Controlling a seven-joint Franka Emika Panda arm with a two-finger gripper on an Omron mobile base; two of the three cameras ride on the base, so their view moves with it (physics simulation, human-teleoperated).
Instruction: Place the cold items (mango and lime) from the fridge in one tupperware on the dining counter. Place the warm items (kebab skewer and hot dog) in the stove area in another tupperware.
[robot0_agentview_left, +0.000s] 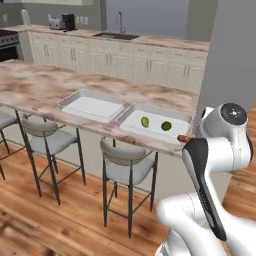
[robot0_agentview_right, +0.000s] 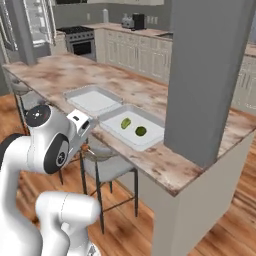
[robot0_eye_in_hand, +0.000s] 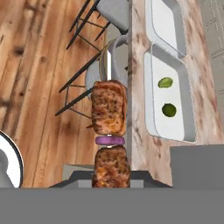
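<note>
Jaws closed on the kebab skewer (robot0_eye_in_hand: 109, 131), which rises straight up from the gripper (robot0_eye_in_hand: 110, 177) in the hand view: two browned meat chunks with a purple onion slice between them. Its brown tip (robot0_agentview_left: 184, 138) pokes out beside the white arm in the left base view, just at the edge of the dining counter (robot0_agentview_left: 40, 85). The skewer hangs over the wooden floor (robot0_eye_in_hand: 39, 65) and a grey stool (robot0_eye_in_hand: 114, 61), beside the counter edge and not above either tray.

Two tupperware trays sit side by side on the counter, touching or nearly so. The nearer tupperware (robot0_agentview_left: 186, 121) holds the yellow-green mango (robot0_agentview_left: 145, 121) and the darker lime (robot0_agentview_left: 166, 126), lying apart from each other. The farther tupperware (robot0_agentview_left: 67, 102) has nothing in it.

A wide grey pillar (robot0_agentview_right: 207, 75) stands on the counter just beside the filled tray. Beyond, cream cabinets (robot0_agentview_left: 125, 60) carry a sink (robot0_agentview_left: 116, 35), and the stove (robot0_agentview_right: 82, 40) shows far back.
</note>
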